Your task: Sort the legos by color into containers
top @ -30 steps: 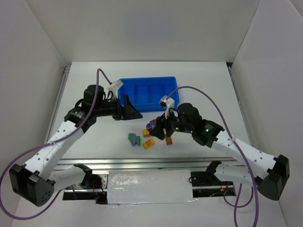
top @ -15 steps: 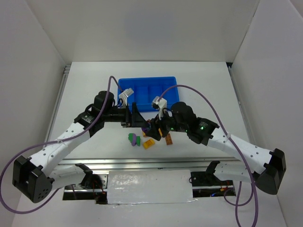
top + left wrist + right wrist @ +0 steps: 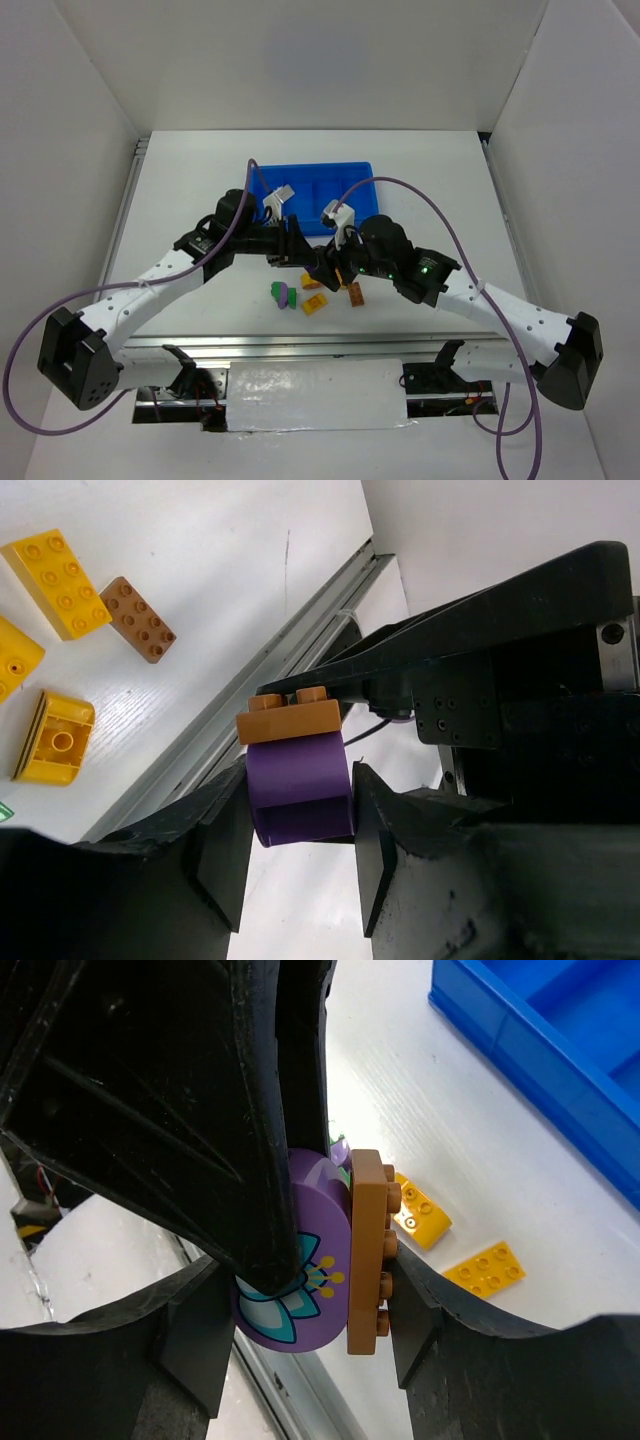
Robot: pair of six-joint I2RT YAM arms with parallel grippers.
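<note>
Over the table's middle my two grippers meet on one stack, a purple lego (image 3: 300,790) with a flower print and a flat brown lego (image 3: 290,718) stuck to it. My left gripper (image 3: 298,780) is shut on the purple lego's sides. My right gripper (image 3: 312,1270) is shut across the stack, one pad on the purple lego (image 3: 300,1325) and the other on the brown lego's (image 3: 365,1250) studs. From above, the left gripper (image 3: 306,262) and right gripper (image 3: 332,270) sit just in front of the blue tray (image 3: 262,180) of containers.
Loose legos lie on the table below the grippers: a green and purple pair (image 3: 283,293), yellow ones (image 3: 314,305) (image 3: 55,570) (image 3: 55,738), and a brown one (image 3: 356,294) (image 3: 138,619). The table's metal front rail (image 3: 250,680) runs close by.
My left arm swung right, up to the right gripper, and its jaws closed on the purple lego. The right gripper shifted slightly left, still holding the stack.
</note>
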